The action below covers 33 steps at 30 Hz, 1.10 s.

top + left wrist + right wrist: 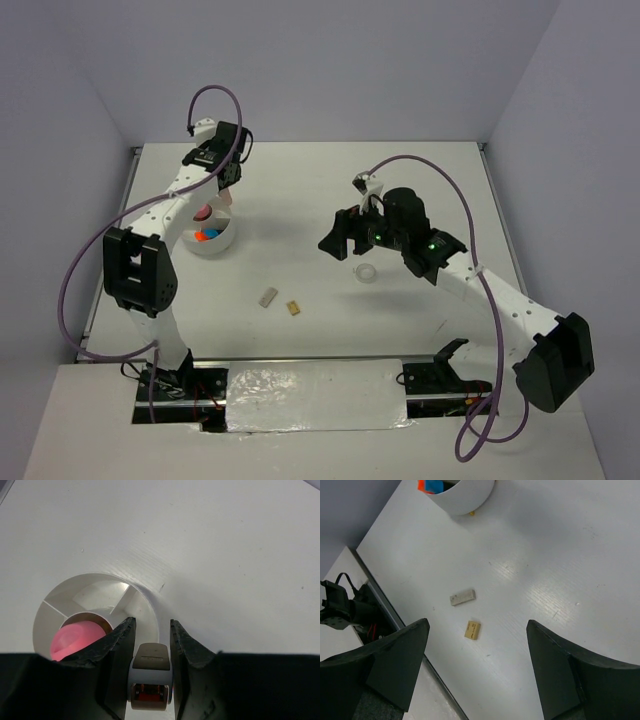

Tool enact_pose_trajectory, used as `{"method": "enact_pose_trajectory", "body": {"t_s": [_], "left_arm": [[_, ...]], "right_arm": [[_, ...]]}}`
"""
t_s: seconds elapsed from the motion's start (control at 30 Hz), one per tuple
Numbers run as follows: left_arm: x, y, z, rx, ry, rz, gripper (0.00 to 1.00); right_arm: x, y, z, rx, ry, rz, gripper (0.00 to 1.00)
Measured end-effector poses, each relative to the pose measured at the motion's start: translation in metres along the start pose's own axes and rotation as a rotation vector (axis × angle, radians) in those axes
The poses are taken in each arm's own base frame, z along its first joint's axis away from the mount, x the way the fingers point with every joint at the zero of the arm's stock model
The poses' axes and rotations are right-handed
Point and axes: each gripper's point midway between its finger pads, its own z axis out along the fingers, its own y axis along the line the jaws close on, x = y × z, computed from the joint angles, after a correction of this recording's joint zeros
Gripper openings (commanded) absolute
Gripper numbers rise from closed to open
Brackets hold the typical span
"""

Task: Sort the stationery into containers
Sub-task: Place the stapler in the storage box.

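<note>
Pink piece [202, 213], orange cube [200, 237] and blue cube [212, 236] sit in the white bowl [215, 251] at far left, whereas grey block [267, 297], tan block [293, 308] and clear ring [366, 272] lie unsorted on the table [320, 180]; the right fingers [395, 665] gape wide and empty, and the left fingers [120, 650] stand narrowly parted over the bowl, a small object held between them.
</note>
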Motion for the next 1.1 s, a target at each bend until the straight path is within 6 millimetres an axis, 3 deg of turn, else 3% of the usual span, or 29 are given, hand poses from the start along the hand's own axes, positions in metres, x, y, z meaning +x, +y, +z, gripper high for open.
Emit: {"method": "enact_pose_trajectory", "body": {"t_s": [0.27,0.47,0.7,0.77,0.83,0.97,1.1], "left_arm": [[0.005,0.013,0.025,-0.057,0.019,0.018,0.12],[0.002,0.012,0.032,-0.049,0.011,0.001,0.31],[0.008,0.014,0.036,-0.059,0.021,0.008,0.35],[0.01,0.016,0.036,-0.066,0.026,0.013,0.44],[0.011,0.017,0.037,-0.074,0.027,0.017,0.47],[0.012,0.019,0.037,-0.084,0.026,0.02,0.71],[0.012,0.019,0.037,-0.083,0.025,0.02,0.76]], "right_arm": [[0.007,-0.003,0.002,0.007,0.028,0.0,0.86],[0.01,-0.001,0.003,-0.009,0.041,0.004,0.86],[0.011,-0.003,0.005,-0.003,0.056,0.009,0.86],[0.009,-0.002,0.006,-0.004,0.054,0.008,0.86],[0.009,-0.002,0.005,-0.004,0.053,0.008,0.86],[0.009,-0.003,0.006,-0.002,0.055,0.009,0.87],[0.011,-0.005,0.006,0.012,0.06,0.012,0.87]]}}
